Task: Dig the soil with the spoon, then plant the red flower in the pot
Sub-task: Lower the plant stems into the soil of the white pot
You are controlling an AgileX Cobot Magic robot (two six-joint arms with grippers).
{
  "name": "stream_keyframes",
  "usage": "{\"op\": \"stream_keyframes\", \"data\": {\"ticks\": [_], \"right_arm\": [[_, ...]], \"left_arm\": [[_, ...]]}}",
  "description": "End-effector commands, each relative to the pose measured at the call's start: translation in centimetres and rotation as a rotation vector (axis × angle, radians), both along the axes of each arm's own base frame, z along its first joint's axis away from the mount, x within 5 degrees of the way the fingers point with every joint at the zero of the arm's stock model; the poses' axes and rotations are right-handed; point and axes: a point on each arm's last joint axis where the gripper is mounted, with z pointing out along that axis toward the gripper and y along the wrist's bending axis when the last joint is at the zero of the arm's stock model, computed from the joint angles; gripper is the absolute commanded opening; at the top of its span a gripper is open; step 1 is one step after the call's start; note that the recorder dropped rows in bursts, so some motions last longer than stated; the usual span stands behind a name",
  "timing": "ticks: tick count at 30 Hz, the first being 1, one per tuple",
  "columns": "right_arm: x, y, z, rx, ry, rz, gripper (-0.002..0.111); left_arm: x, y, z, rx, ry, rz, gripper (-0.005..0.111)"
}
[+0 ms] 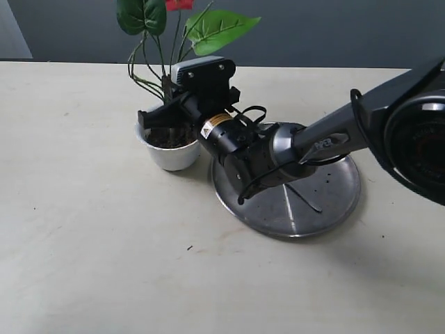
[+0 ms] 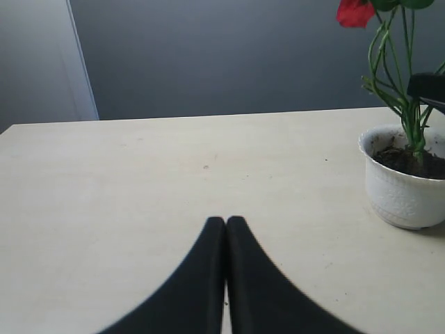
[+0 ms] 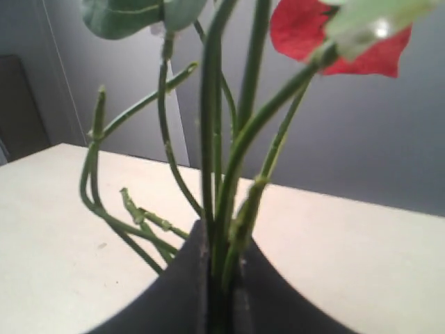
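Observation:
The white pot (image 1: 169,154) with a wavy rim stands left of centre and holds dark soil (image 1: 169,140). The red flower (image 1: 149,49) rises upright from it, with green leaves and a red bloom at the top edge. My right gripper (image 1: 158,119) sits just above the soil, shut on the bunched stems (image 3: 217,160); a red bloom (image 3: 306,31) shows above them. The spoon (image 1: 304,197) lies on the steel plate. My left gripper (image 2: 226,223) is shut and holds nothing, high over the table to the left of the pot (image 2: 402,188).
A large round steel plate (image 1: 334,198) lies right of the pot, partly under my right arm, with a few soil crumbs on it. The beige table (image 1: 90,243) spreads out to the left and front. A grey wall stands behind it.

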Motion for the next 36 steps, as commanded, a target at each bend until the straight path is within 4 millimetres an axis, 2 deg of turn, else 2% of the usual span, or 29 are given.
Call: {"op": "stream_keyframes", "data": {"ticks": [1,11,17,21,24,27,29,36], "right_arm": [[-0.4,0.4,-0.5,-0.021,0.017,0.013,-0.001],[-1.3,1.0,-0.7,-0.132,0.080,0.067,-0.001],[-2.2,0.2,1.1,-0.198,0.109,0.096,-0.001],[-2.5,0.1,0.4,-0.219,0.095,0.124,-0.001],[-2.4,0.2,-0.6,-0.014,0.081,0.086,-0.001],[-3.0,-0.1,-2.8,0.032,0.104,0.015,-0.001],[-3.0,-0.1,-2.4,0.061,0.091,0.022,-0.001],[-3.2,-0.2,-3.4,-0.075,0.223,0.038,-0.001]], "left_arm": [[0.0,0.0,0.1,-0.002,-0.005,-0.001,0.000],[0.0,0.0,0.1,-0.002,-0.005,-0.001,0.000],[0.0,0.0,0.1,-0.002,-0.005,-0.001,0.000],[0.0,0.0,0.1,-0.002,-0.005,-0.001,0.000],[0.0,0.0,0.1,-0.002,-0.005,-0.001,0.000],[0.0,0.0,0.1,-0.002,-0.005,-0.001,0.000],[0.0,0.0,0.1,-0.002,-0.005,-0.001,0.000],[0.0,0.0,0.1,-0.002,-0.005,-0.001,0.000]]}}
